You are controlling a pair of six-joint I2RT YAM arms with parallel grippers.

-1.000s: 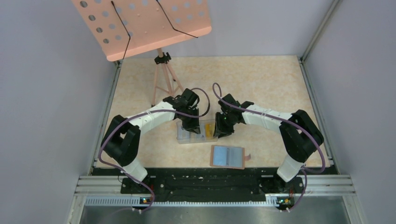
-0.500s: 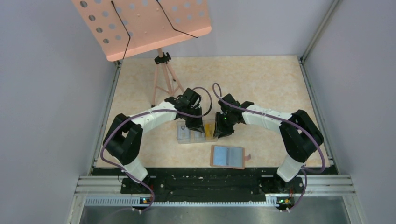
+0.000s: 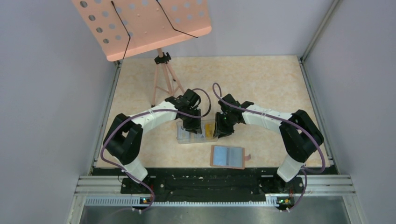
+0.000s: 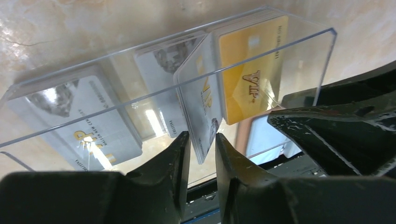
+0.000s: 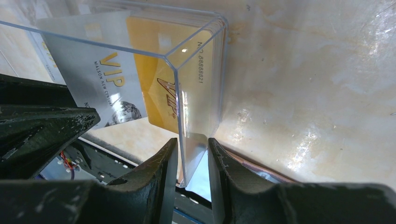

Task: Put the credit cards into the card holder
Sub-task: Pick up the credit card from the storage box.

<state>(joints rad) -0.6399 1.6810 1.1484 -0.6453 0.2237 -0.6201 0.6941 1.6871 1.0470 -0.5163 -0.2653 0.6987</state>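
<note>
A clear plastic box (image 3: 190, 132) holds the credit cards: grey-white ones (image 4: 79, 126) lying flat and a yellow-orange stack (image 4: 250, 79) at its right end. My left gripper (image 4: 201, 149) is inside the box, its jaws drawn in on the near corner of a grey-white card (image 4: 198, 105) that stands tilted up. My right gripper (image 5: 192, 156) is part open around the box's right corner wall (image 5: 196, 116). The brown card holder (image 3: 228, 157) lies open, bluish faces up, in front of the box.
A pink music stand (image 3: 142, 25) on a tripod (image 3: 163, 79) stands at the back left. The black base rail (image 3: 201, 179) runs just in front of the card holder.
My left gripper shifted slightly right over the box, then back a little. The right arm, the box and the card holder have not moved.
</note>
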